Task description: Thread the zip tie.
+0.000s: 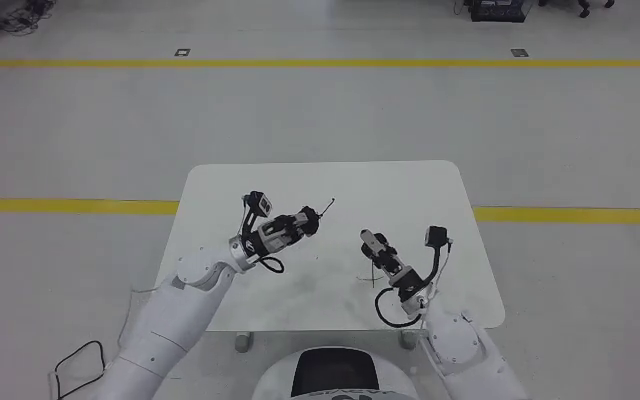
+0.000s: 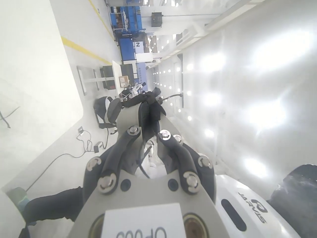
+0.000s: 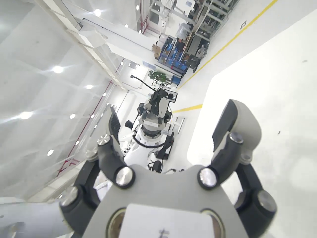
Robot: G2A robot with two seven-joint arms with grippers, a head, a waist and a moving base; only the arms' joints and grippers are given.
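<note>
**A:** Reading from the left, what does the left gripper (image 1: 303, 222) have?

**B:** It is clamped on the zip tie (image 1: 323, 209), held above the left half of the bench (image 1: 430, 185). The head end sticks out to the far right, and the left wrist view shows it slightly bowed (image 2: 171, 97).

**A:** And the right gripper (image 1: 369, 240)?

**B:** It is spread wide with nothing between its fingers (image 3: 237, 120). It hangs over the middle of the bench, near the tie's end but apart from it.

**A:** What could go wrong from here?

**B:** Three things, in my judgement.
- The end that sticks out looks thin and springy, so a sideways touch from the right gripper could flick it aside instead of catching it.
- A pinch too near the tip would cover the slot, and one too far back would let the strap buckle.
- If the left grasp is shallow, a pull could twist the tie or drag it out.

**A:** What can't be made out?

**B:** The slot in the tie's head can't be seen. How much strap sits inside the grasp is hidden too. A thin dark line (image 1: 374, 270) also lies on the bench just on the near side of the right gripper, and I cannot tell whether it is a tie or a cable.
</note>
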